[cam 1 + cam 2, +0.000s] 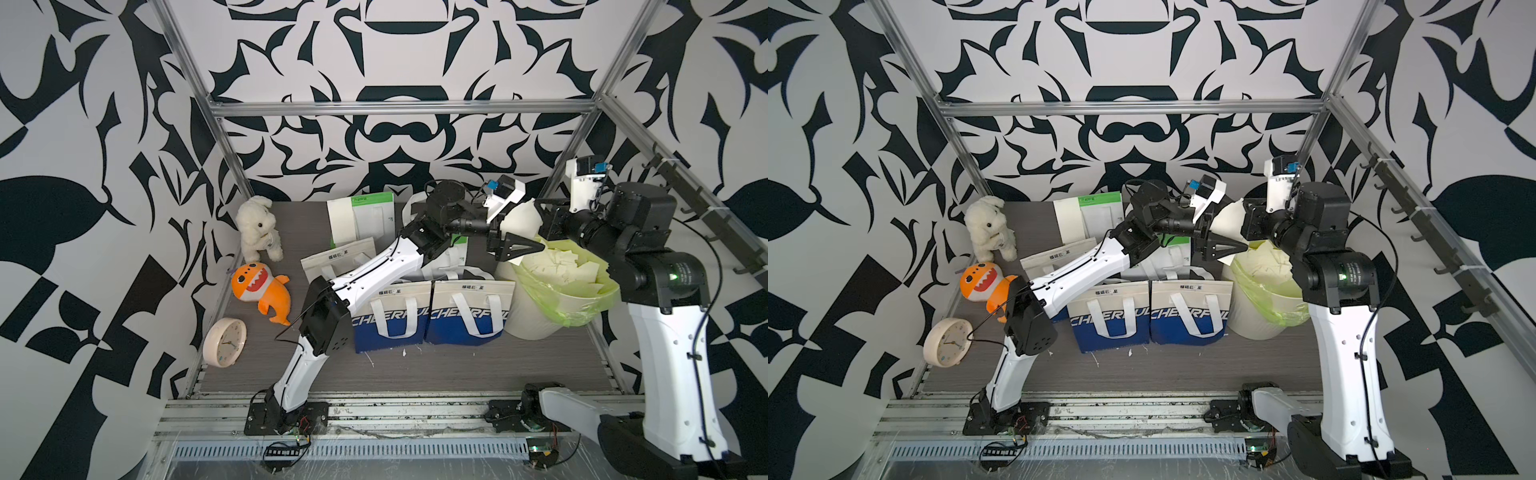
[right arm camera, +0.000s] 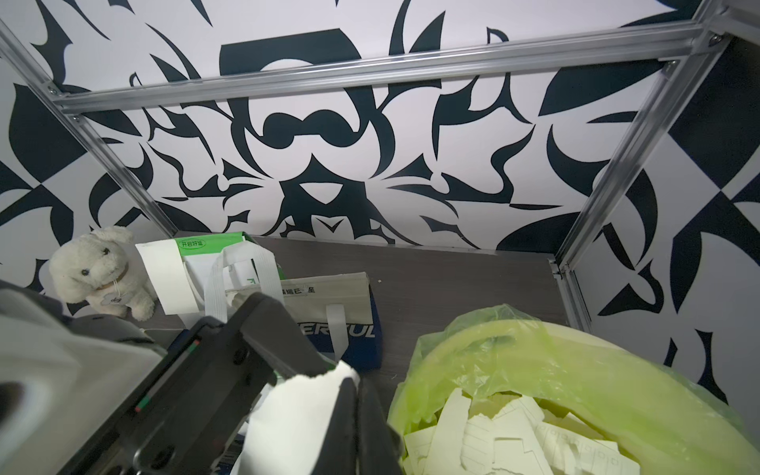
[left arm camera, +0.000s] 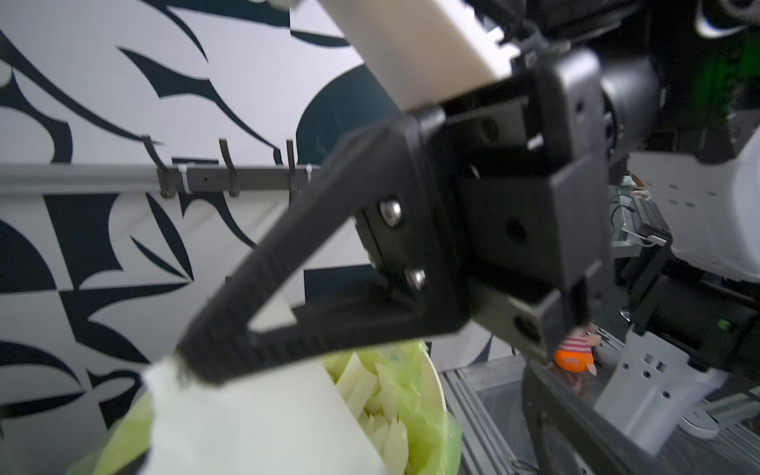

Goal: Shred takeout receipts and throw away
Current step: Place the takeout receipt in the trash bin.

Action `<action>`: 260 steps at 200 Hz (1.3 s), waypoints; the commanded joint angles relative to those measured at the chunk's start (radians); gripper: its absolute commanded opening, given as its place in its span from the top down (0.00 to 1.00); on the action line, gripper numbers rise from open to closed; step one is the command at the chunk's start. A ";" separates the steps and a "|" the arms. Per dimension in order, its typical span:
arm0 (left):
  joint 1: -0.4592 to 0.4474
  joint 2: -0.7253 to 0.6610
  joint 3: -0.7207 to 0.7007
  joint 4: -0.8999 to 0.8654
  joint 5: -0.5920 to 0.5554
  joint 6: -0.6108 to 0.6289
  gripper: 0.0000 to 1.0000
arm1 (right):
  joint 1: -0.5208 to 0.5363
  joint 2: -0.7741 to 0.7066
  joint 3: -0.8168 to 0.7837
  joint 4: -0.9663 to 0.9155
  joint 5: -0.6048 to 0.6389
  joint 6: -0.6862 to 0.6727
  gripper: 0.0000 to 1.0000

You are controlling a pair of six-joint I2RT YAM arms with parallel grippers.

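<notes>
Reaching across the bags (image 1: 432, 320) in both top views, the left gripper (image 1: 519, 243) stands spread wide just beside the bin (image 1: 536, 320). The right gripper (image 1: 542, 216), jaws pressed together, pinches a torn piece (image 1: 517, 220) of receipt above the bin's rim, and the piece hangs between the two grippers. The bin has a green liner (image 1: 552, 307) and is full of scraps (image 1: 561, 266). A whole receipt (image 1: 343, 226) lies on a green-and-white bag (image 1: 374, 216) at the back, well apart from the bin.

From the left wrist, one finger (image 3: 312, 263) runs down to the torn piece's (image 3: 246, 423) upper corner; whether it touches cannot be told. The second finger (image 3: 575, 419) sits far from it. Scraps (image 3: 382, 407) show behind the piece.

From the right wrist, the closed fingers (image 2: 345, 415) clamp the piece's jagged edge (image 2: 296, 399), with the scrap-filled bin (image 2: 534, 349) just beside. The whole receipt (image 2: 164, 279) leans on its bag near a plush toy (image 2: 98, 271).
</notes>
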 commanded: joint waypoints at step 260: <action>-0.050 0.039 -0.003 -0.142 -0.128 0.087 0.01 | -0.004 -0.067 -0.043 -0.057 0.365 -0.002 1.00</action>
